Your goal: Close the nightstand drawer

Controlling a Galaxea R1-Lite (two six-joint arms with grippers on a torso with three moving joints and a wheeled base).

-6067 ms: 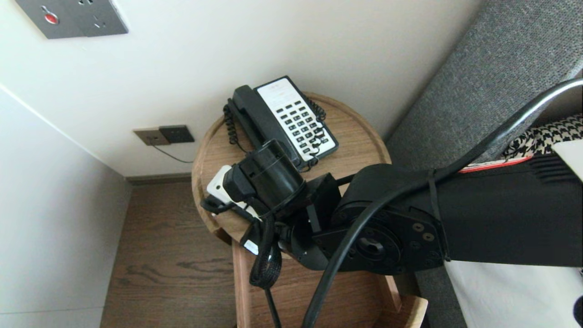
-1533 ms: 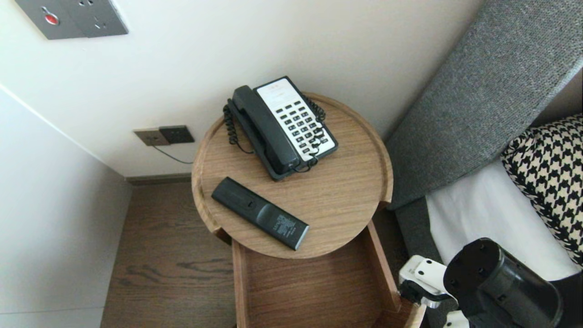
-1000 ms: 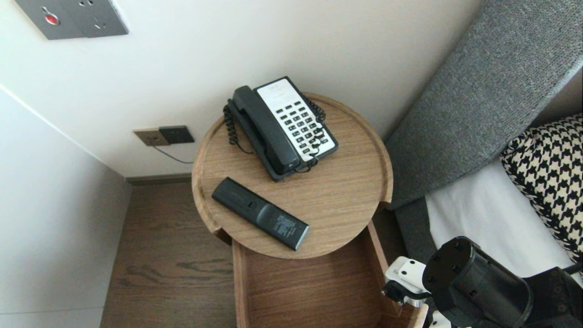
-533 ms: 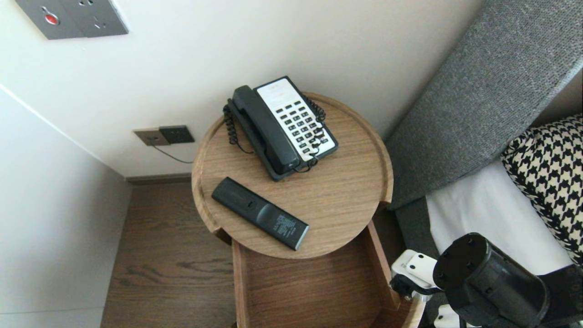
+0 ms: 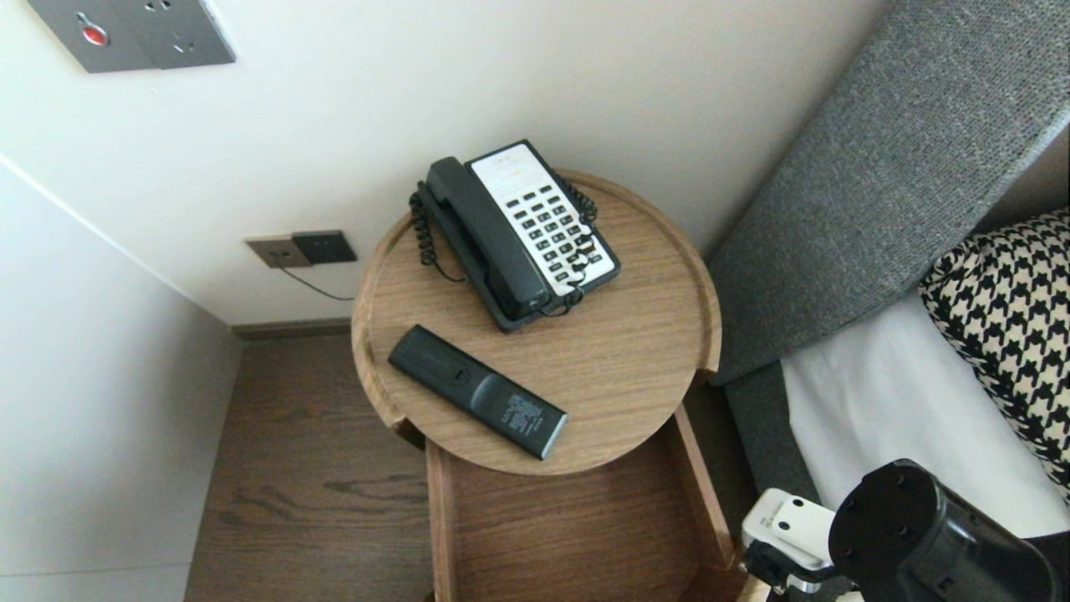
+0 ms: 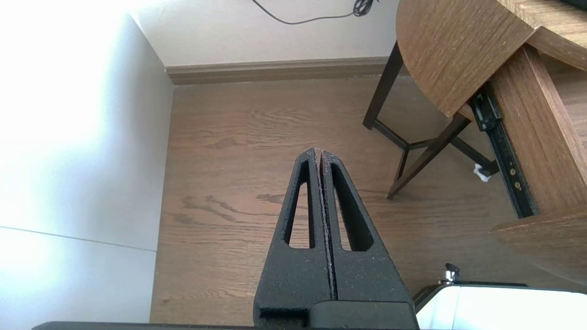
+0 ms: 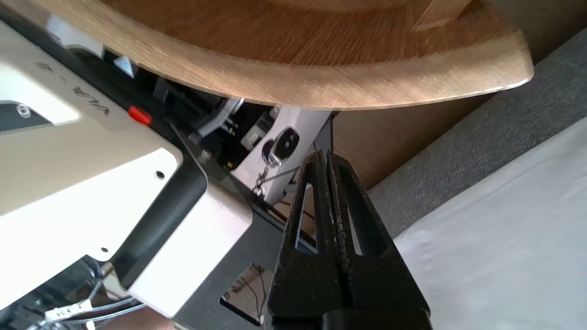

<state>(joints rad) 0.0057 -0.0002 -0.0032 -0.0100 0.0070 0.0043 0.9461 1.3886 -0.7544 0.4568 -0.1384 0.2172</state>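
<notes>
A black remote (image 5: 476, 391) lies face down on the round wooden table top (image 5: 644, 351), in front of a black and white desk phone (image 5: 518, 234). Under the top an open wooden drawer (image 5: 568, 535) shows nothing inside. My right arm's wrist (image 5: 928, 535) is at the lower right corner of the head view, beside the drawer. My right gripper (image 7: 326, 156) is shut and empty, just below the drawer's curved front (image 7: 321, 87). My left gripper (image 6: 318, 151) is shut and empty, parked low over the wood floor (image 6: 238, 137).
A grey headboard (image 5: 878, 184), a white sheet (image 5: 903, 401) and a houndstooth pillow (image 5: 1011, 318) lie to the right. Wall sockets (image 5: 301, 248) sit behind the table. The table's dark legs (image 6: 412, 146) stand near my left gripper; my white base (image 7: 82, 183) is beside the right one.
About six seconds ago my right arm was over the table's near side; now it is at the lower right corner. Over the last second it shifted right and down. The remote has not moved.
</notes>
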